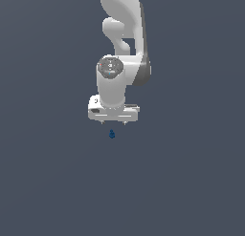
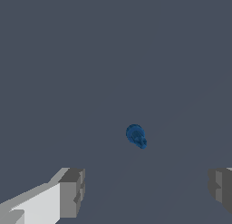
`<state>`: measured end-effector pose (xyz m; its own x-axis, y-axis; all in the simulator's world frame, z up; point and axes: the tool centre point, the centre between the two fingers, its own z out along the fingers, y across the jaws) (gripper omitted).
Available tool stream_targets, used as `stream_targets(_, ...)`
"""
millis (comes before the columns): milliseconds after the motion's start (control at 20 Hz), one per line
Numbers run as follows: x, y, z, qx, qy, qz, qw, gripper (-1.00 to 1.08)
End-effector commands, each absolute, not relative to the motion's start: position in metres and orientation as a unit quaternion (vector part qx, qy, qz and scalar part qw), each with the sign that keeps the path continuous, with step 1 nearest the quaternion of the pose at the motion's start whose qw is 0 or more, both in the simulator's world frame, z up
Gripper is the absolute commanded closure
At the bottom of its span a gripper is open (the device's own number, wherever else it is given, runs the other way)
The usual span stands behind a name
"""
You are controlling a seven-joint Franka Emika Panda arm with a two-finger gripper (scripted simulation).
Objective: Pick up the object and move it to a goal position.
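Observation:
The object (image 1: 112, 134) is a tiny dark-blue rounded lump with a small knob on top, resting on the flat grey surface. My white gripper (image 1: 114, 122) hangs just above it, slightly behind, and is much larger than the lump. In the wrist view the object (image 2: 136, 136) lies beyond the two grey fingertips (image 2: 72, 191), roughly midway across the wide gap between them. My gripper (image 2: 146, 190) is open and holds nothing; the fingers do not touch the object.
The white arm (image 1: 125, 34) rises from the gripper to the top edge of the exterior view. A plain dark grey surface (image 1: 191, 182) fills everything else.

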<state>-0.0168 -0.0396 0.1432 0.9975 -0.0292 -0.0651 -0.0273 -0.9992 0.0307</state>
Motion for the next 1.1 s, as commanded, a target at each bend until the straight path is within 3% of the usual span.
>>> stream_targets(0,-0.017,-0.04,0.14,0.999,-0.029,-0.031,0.014,-0.92)
stream_targets(1050,-0.024,-0.056,0.094,0.973,-0.23,-0.001,0.0,-0.92)
